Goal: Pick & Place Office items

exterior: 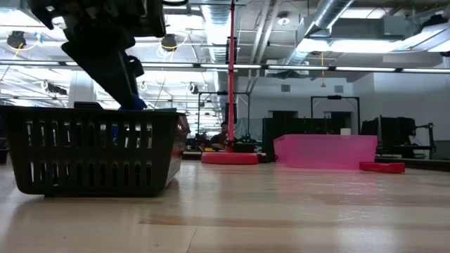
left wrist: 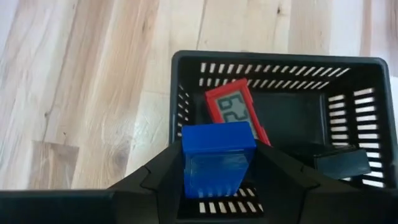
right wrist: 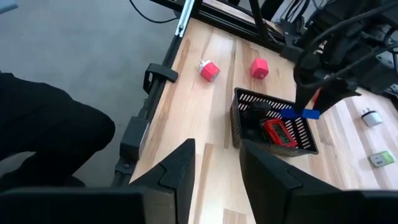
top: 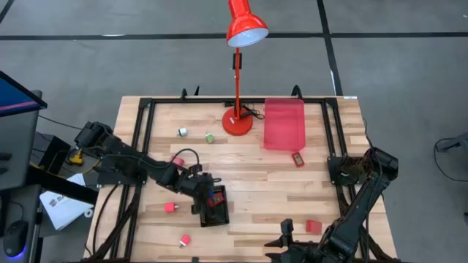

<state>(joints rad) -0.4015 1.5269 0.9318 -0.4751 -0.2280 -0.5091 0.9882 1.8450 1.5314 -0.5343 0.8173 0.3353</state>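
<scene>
Left wrist view gives me the clearest read: my left gripper [left wrist: 217, 168] is clenched on a blue block [left wrist: 217, 163], one dark finger pressed to each of its side faces, and the block hangs just above the near wall of the black mesh basket [left wrist: 277, 62]. Beyond the fingers, inside the basket, lies a red digital timer [left wrist: 236, 112] with its display up, and beside it a black piece [left wrist: 339, 163] that I cannot identify further.

I judge the blue block to be light, rigid plastic with flat, fairly smooth faces. It should not crush, but it could slide if the squeeze goes slack early. The hold looks sound to me: the fingers sit on opposite parallel faces, low on the block, so it sits upright and not twisted. Dropping it from this height seems safe for the block, though it may knock the timer's screen.

From the high view, the loose items outside the basket are small: a pink cube [top: 170, 207] and another pink piece [top: 185, 239] to the near side of the left fingers, a white piece [top: 182, 132] and a green piece [top: 210, 137] far beyond them by the red desk lamp [top: 238, 120]. I would take each across its flat sides.

My right gripper [right wrist: 216, 163] waits well apart at the surface [top: 292, 190] edge, fingers mostly closed and empty.
</scene>
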